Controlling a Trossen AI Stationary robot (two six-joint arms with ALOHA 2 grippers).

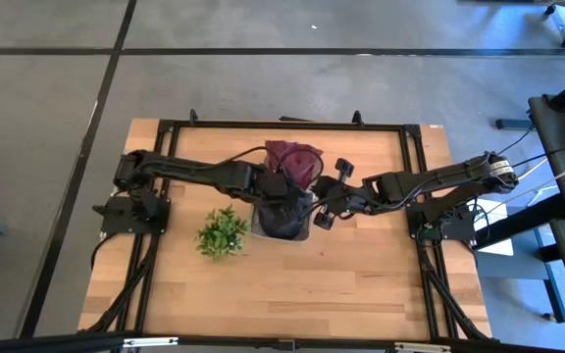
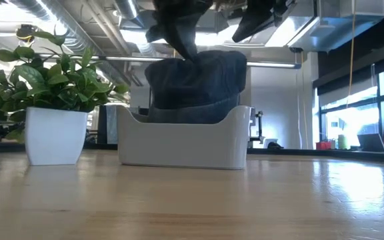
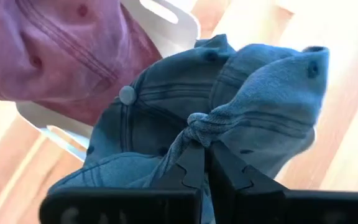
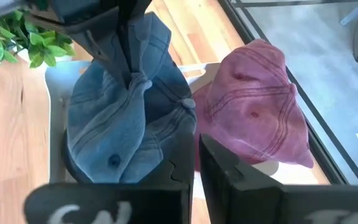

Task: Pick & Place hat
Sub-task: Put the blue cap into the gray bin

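A blue denim hat (image 1: 282, 218) (image 2: 195, 80) sits in a white bin (image 2: 179, 143) at the table's middle. My left gripper (image 3: 205, 155) (image 1: 281, 186) stands over the hat and is shut on its cloth. A pink hat (image 1: 292, 157) (image 4: 253, 106) lies at the bin's far end, draped over the bin's rim (image 3: 173, 25). My right gripper (image 4: 197, 155) (image 1: 324, 196) hovers just right of the bin, fingers shut on nothing, pointing toward both hats. My left gripper pinches a bunched fold of the blue hat's crown (image 3: 197, 127) between its two fingers, coming from above and pointing down. The cloth is drawn up into a twisted peak (image 2: 185, 47) under the fingers. The hat's lower part still rests inside the bin.
A small green plant in a white pot (image 1: 222, 233) (image 2: 52, 80) stands just left of the bin. Bare wood lies along the table's near side (image 1: 292, 284). A black frame (image 1: 282, 125) runs around the table's edges.
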